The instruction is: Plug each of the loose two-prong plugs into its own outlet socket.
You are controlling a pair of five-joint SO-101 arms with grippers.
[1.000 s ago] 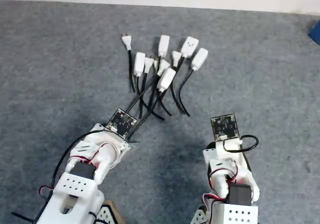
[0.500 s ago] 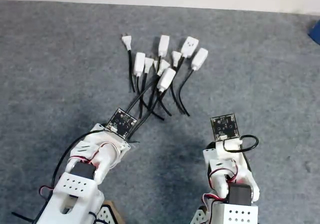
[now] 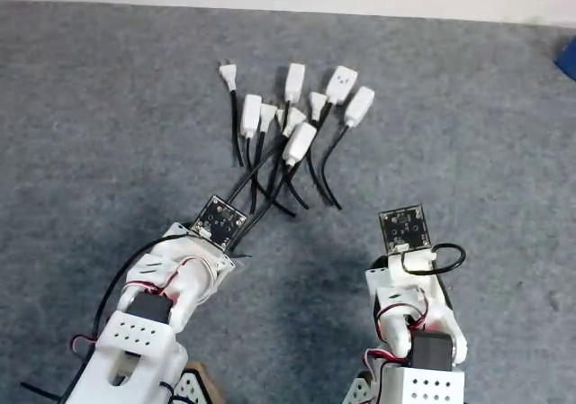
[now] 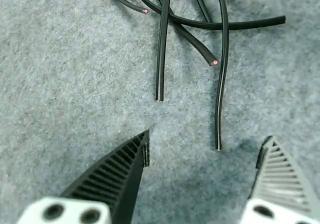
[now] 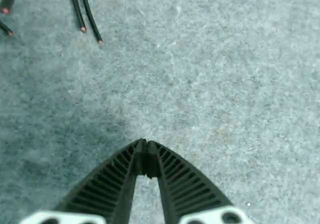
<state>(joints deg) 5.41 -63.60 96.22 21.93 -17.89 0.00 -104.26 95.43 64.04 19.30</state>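
The white connectors (image 3: 297,112), plugs and outlet sockets each on a short black cord, lie in a loose fan on the grey carpet (image 3: 468,152), on the far side of both arms and slightly left of centre. The high view does not separate plug from socket for most of them. The outermost connector (image 3: 228,73) lies at the far left of the fan, slightly apart. The black cords (image 3: 270,175) converge toward the near side and cross one another. The left arm (image 3: 175,287) stands near left, angled toward the fan. The left gripper (image 4: 209,136) is spread wide and holds nothing; one cut cord end (image 4: 218,146) lies on the carpet between its fingertips. The right arm (image 3: 409,296) stands near right. The right gripper (image 5: 146,144) has its fingers pressed together with nothing between them, above bare carpet, and the nearest cord ends (image 5: 82,28) lie farther off to its left.
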